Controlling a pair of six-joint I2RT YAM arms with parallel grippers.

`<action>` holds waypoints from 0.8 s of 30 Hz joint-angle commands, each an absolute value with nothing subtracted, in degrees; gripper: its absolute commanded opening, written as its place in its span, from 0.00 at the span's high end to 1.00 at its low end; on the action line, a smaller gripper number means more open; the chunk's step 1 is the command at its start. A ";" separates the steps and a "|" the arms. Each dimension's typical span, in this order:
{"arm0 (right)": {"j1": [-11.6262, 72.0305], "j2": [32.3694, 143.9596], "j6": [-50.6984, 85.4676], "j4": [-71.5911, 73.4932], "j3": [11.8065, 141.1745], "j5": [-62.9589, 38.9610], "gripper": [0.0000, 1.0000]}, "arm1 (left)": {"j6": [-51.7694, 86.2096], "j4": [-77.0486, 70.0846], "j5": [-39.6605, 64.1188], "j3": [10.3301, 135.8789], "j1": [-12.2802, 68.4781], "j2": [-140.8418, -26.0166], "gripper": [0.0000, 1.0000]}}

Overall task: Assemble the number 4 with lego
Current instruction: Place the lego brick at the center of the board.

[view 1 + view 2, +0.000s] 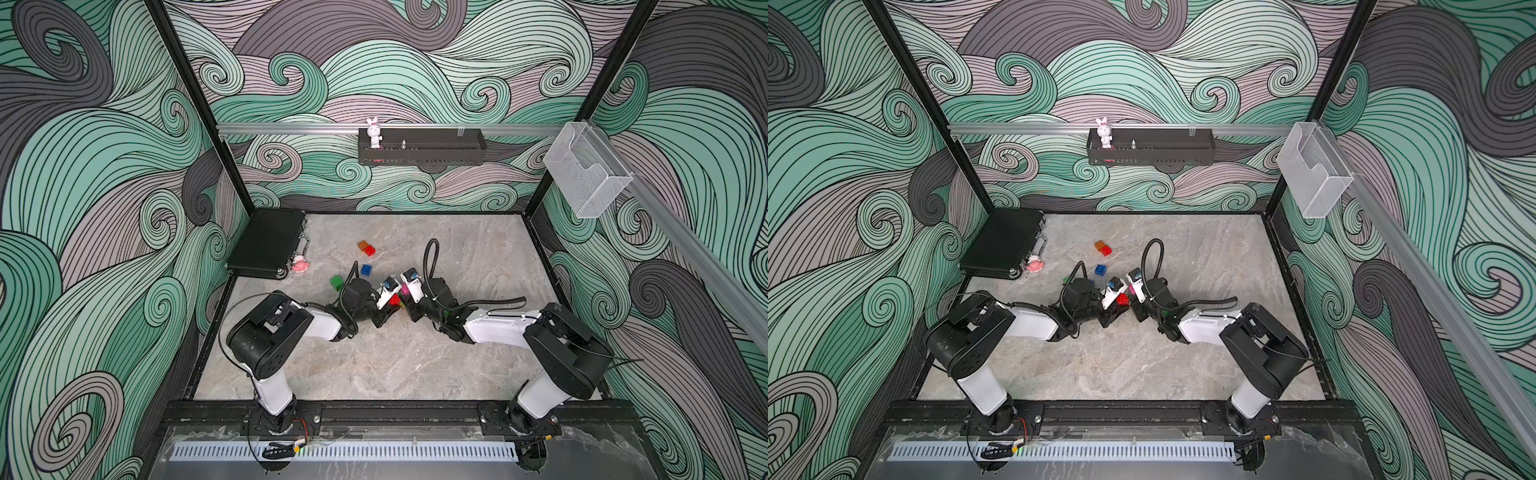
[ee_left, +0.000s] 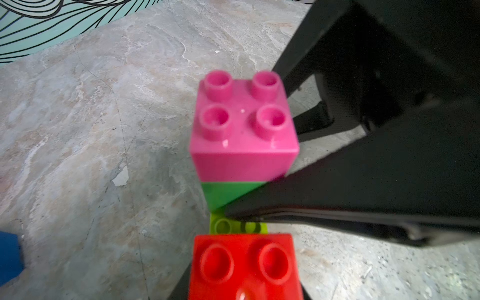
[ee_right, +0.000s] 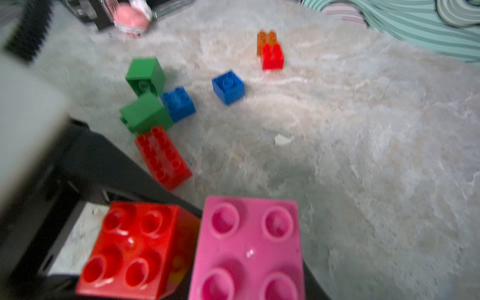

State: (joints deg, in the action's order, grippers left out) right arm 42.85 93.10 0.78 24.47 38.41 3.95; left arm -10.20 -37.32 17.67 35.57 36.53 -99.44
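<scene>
In both top views, two arms reach across a marbled worktop (image 1: 374, 365) and meet at its middle. The left end effector (image 1: 390, 305) and right end effector (image 1: 409, 301) almost touch, with the part-built lego (image 1: 400, 300) crowded between them. Just behind lie loose bricks (image 1: 366, 269). A black case (image 1: 266, 245) and a pink toy (image 1: 300, 266) sit together at the back, out of the way.

In the left wrist view, a pink brick (image 2: 241, 122) sits on a green brick (image 2: 226, 194), which sits on a lime plate (image 2: 239, 227). A red brick (image 2: 244, 265) lies nearest the camera, between the left jaws. I cannot tell whether they have clamped it. One black finger (image 2: 337, 197) of the right end effector rests against the green brick. Its partner looks just clear of the pink one, so I cannot tell whether that hold is firm.

I judge that pressing the red brick down could slide or tip an unbraced stack. The right finger crowds the bare lime studs and may block seating, and the two end effectors could knock together.

The right wrist view is blurred. Red and pink bricks sit side by side at the bottom of the frame. Beyond them lie a long red brick (image 3: 163, 158), two green, two blue, one orange and a small red. The long red brick lies just beside the left finger and could be nudged.
</scene>
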 commanded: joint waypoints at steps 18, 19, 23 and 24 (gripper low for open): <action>43.24 80.42 -0.96 2.58 35.72 0.75 0.40 | -9.70 -35.44 15.03 37.12 37.09 -99.77 1.00; 43.18 78.33 -0.76 1.64 35.40 0.91 0.36 | -9.39 -34.73 15.25 37.35 37.09 -99.34 1.00; 42.10 68.12 2.25 -1.79 33.75 1.85 0.01 | -7.76 -29.09 15.99 39.40 37.09 -96.84 1.00; 41.48 65.19 3.29 -2.72 33.25 2.37 0.01 | -7.36 -27.67 16.17 40.10 37.01 -96.14 1.00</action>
